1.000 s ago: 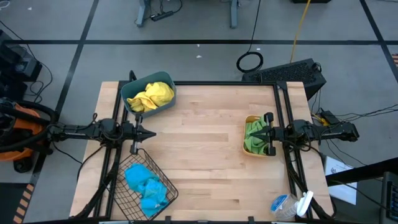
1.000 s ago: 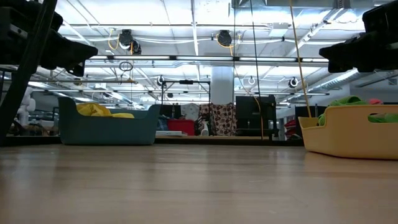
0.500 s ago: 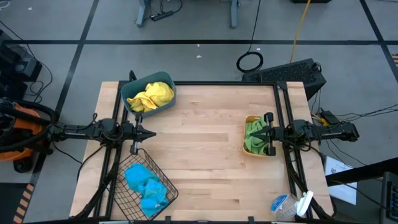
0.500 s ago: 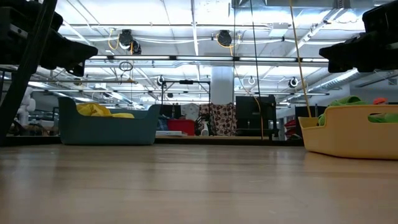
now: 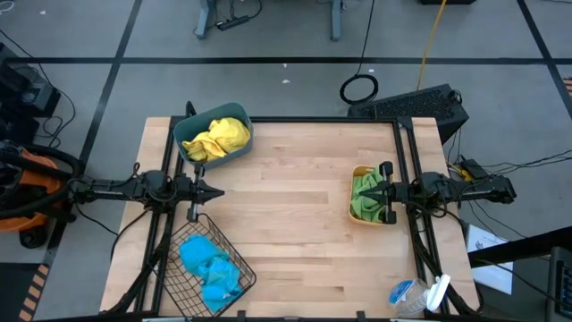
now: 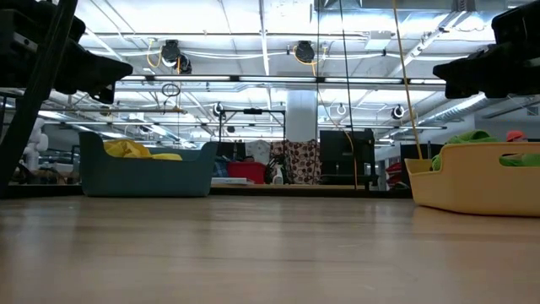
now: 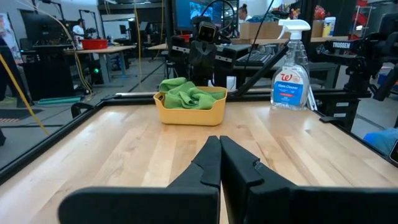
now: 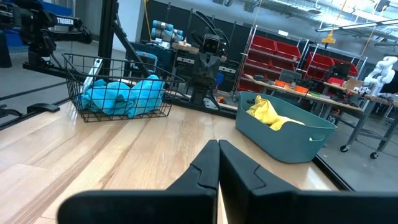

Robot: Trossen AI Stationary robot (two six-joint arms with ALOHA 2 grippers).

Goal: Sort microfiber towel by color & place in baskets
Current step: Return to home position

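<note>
The yellow towels (image 5: 217, 137) lie bunched in the teal bin (image 5: 185, 130) at the table's far left. Green towels (image 5: 365, 195) fill the orange-yellow tub (image 5: 355, 213) on the right. Blue towels (image 5: 211, 268) sit in the wire-mesh basket (image 5: 234, 255) at the near left. My left gripper (image 5: 217, 190) is shut and holds nothing, at the left side between the bin and the mesh basket. My right gripper (image 5: 360, 190) is shut and empty, over the green towels in the tub.
A clear spray bottle with a white cap (image 5: 413, 295) lies at the table's near right corner. The bare wooden middle of the table (image 5: 286, 215) lies between the two arms. Black rails (image 5: 304, 120) frame the table's edges.
</note>
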